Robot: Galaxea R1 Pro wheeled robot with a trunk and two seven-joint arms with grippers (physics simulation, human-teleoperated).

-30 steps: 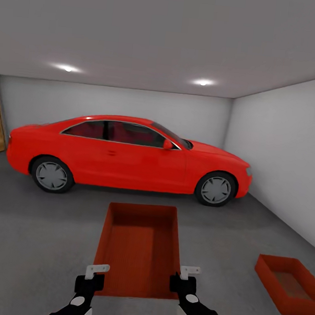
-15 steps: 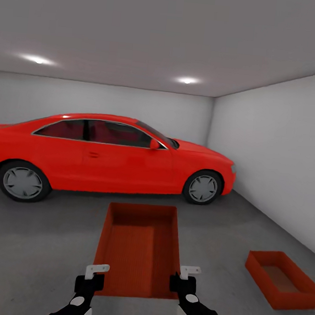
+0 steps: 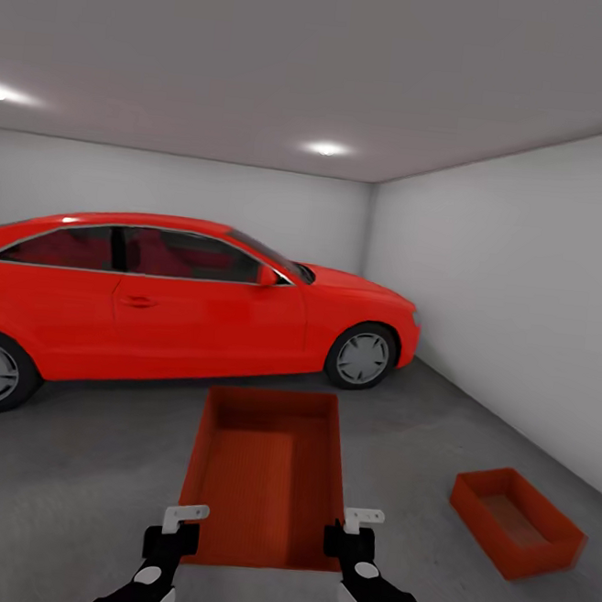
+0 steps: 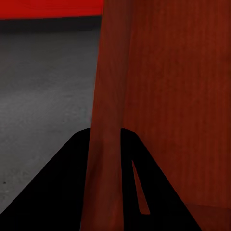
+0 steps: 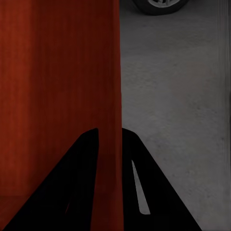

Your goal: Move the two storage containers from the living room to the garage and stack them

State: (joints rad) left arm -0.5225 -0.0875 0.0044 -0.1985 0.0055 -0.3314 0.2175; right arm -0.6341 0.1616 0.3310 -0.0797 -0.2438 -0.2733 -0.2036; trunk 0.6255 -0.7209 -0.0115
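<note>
The carried bin [image 3: 266,477] hangs in front of the robot, above the dark grey floor [image 3: 62,490], open top up. The left gripper [image 3: 178,530] is clamped on its left wall, the right gripper [image 3: 354,532] on its right wall; each wrist view shows a wall pinched between two dark fingers. The second bin [image 3: 514,521] sits on the floor off to the right, near the pale wall [image 3: 522,295]. A red car [image 3: 172,302] is parked ahead.
</note>
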